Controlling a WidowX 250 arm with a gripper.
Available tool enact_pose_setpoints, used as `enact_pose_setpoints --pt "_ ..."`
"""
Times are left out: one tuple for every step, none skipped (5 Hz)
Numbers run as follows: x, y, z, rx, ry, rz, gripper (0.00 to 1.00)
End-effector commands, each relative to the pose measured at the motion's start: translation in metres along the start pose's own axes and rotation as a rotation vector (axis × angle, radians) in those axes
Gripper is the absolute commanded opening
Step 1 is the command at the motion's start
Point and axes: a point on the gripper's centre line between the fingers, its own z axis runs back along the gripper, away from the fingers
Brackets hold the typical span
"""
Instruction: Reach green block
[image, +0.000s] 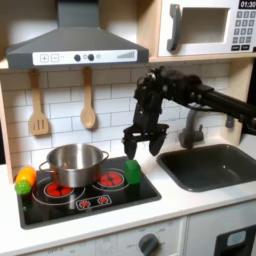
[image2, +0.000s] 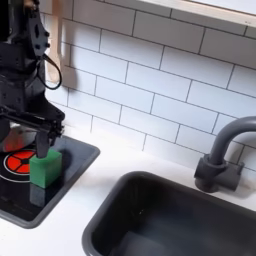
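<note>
We see the gripper (image: 144, 139) w/ jaws spread wide & empty, hanging just above the green block (image: 132, 171), which stands upright on the toy stove's (image: 110, 201) right edge in both exterior views, so we judge straight down closes the gap.

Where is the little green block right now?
The green block stands on the stove's right edge in the first exterior view, right of the steel pot, left of the sink, with the open gripper just above it.
</note>
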Motion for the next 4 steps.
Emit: enact_pose_setpoints --pt "0.013 -0.004 -0.014 -0.008 0.016 -0.012 1.0" --pt "0.018 -0.002 -0.021 -0.006 0.024 0.006 1.0" --pt "0.021 -0.001 -0.027 -0.004 0.029 0.006 1.0" --pt "0.023 -0.006 -0.032 -0.014 0.03 -0.006 1.0"
